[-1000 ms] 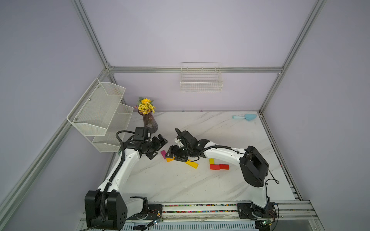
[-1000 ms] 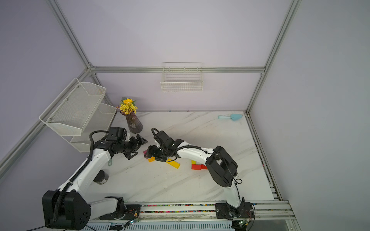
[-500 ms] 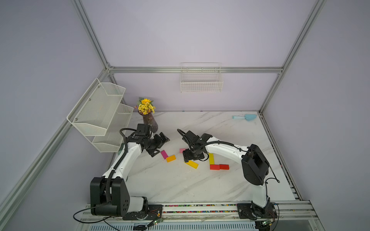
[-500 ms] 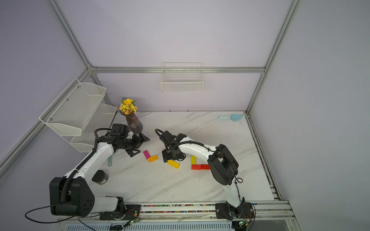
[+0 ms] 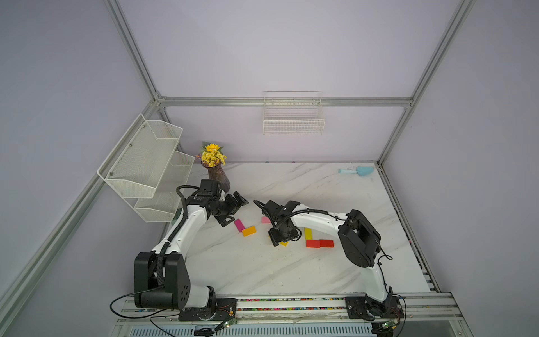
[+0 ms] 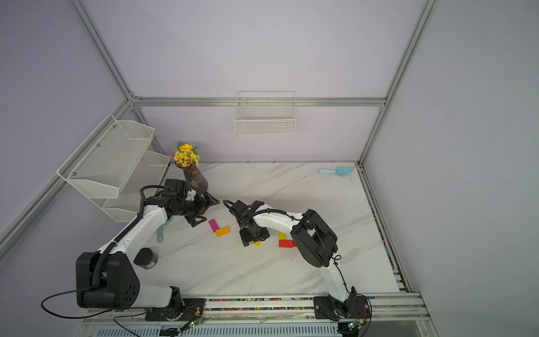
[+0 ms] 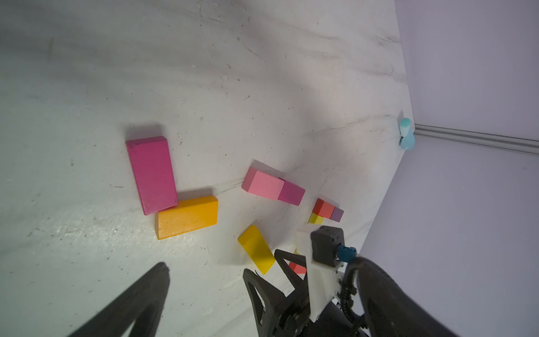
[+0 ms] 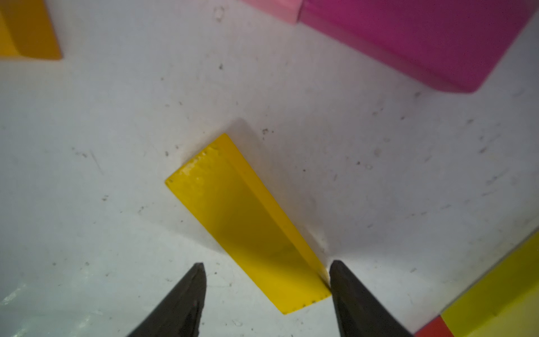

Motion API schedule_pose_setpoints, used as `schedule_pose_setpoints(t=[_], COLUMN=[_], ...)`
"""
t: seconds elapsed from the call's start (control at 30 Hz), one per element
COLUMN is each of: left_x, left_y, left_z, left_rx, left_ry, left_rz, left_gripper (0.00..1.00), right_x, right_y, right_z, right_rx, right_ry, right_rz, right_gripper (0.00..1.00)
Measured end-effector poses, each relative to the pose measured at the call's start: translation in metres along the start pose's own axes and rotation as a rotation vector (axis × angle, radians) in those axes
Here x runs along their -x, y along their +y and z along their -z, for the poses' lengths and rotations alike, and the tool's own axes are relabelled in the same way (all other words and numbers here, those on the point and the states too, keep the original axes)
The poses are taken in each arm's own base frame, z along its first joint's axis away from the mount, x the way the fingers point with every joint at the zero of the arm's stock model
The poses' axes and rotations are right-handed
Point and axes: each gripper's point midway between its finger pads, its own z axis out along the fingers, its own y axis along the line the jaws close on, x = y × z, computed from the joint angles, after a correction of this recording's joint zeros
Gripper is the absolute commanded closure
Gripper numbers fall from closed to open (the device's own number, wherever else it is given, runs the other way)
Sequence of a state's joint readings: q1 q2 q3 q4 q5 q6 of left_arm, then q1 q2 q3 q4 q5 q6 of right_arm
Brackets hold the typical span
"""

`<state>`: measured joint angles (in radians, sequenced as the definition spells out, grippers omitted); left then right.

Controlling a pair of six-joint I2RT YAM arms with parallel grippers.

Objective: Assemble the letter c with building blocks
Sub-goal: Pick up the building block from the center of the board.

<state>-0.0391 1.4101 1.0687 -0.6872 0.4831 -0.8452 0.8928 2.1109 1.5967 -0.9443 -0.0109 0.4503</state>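
In both top views my right gripper (image 5: 281,237) (image 6: 253,237) is low over a slanted yellow building block (image 5: 283,243) (image 6: 257,243). The right wrist view shows it open (image 8: 267,280) astride that block's (image 8: 248,221) near end, with one finger (image 8: 355,300) touching the block's corner and the other standing apart. A magenta block (image 5: 238,225) and an orange one (image 5: 249,231) form a corner to its left. A light pink block (image 5: 265,219), a yellow block (image 5: 308,232) and two red ones (image 5: 319,243) lie around it. My left gripper (image 5: 235,211) hovers open beside the vase.
A vase of yellow flowers (image 5: 218,178) and a white mesh shelf (image 5: 145,163) stand at the back left. A light blue scoop (image 5: 357,171) lies in the far right corner. A black jar (image 6: 146,258) sits by the left arm. A bead-filled rail (image 5: 291,299) runs along the front.
My right gripper has moved rightward from the magenta and orange blocks and come down over the slanted yellow block, its jaws narrowing. The left gripper has barely moved beside the vase.
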Motion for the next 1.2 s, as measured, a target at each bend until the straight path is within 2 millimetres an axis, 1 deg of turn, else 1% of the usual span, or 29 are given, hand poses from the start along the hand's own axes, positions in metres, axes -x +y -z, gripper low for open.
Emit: schedule_pose_setpoints(t=[0.03, 0.13, 0.3, 0.4, 0.53, 0.63, 0.8, 1.0, 1.2], left_x=[0.000, 0.002, 0.002, 0.001, 0.002, 0.002, 0.000, -0.001, -0.005], left_y=[0.000, -0.001, 0.007, 0.009, 0.008, 0.008, 0.014, 0.017, 0.019], left_z=[0.000, -0.003, -0.011, -0.012, -0.012, -0.012, -0.014, -0.016, -0.012], left_rx=[-0.002, -0.006, 0.008, 0.010, 0.005, 0.004, 0.013, 0.018, 0.014], left_ry=[-0.001, 0.002, 0.014, 0.019, 0.015, 0.014, 0.020, 0.025, 0.021], left_rz=[-0.001, -0.001, 0.015, 0.018, 0.015, 0.015, 0.024, 0.030, 0.027], left_gripper=[0.00, 0.00, 0.00, 0.00, 0.00, 0.00, 0.00, 0.00, 0.00], right_x=[-0.001, -0.001, -0.002, -0.003, -0.003, -0.001, 0.008, 0.019, 0.027], right_y=[-0.001, -0.001, 0.000, 0.002, 0.010, 0.021, 0.038, 0.047, 0.054], right_z=[-0.003, -0.002, -0.003, -0.003, -0.002, 0.001, 0.004, 0.006, 0.000], right_rx=[-0.007, -0.012, -0.008, 0.002, 0.034, 0.081, 0.154, 0.201, 0.214], right_ry=[0.009, 0.009, 0.016, 0.018, 0.021, 0.014, -0.012, -0.037, -0.045], right_rz=[0.002, 0.010, 0.016, 0.009, -0.018, -0.056, -0.147, -0.247, -0.296], right_gripper=[0.42, 0.53, 0.72, 0.80, 0.81, 0.82, 0.83, 0.83, 0.82])
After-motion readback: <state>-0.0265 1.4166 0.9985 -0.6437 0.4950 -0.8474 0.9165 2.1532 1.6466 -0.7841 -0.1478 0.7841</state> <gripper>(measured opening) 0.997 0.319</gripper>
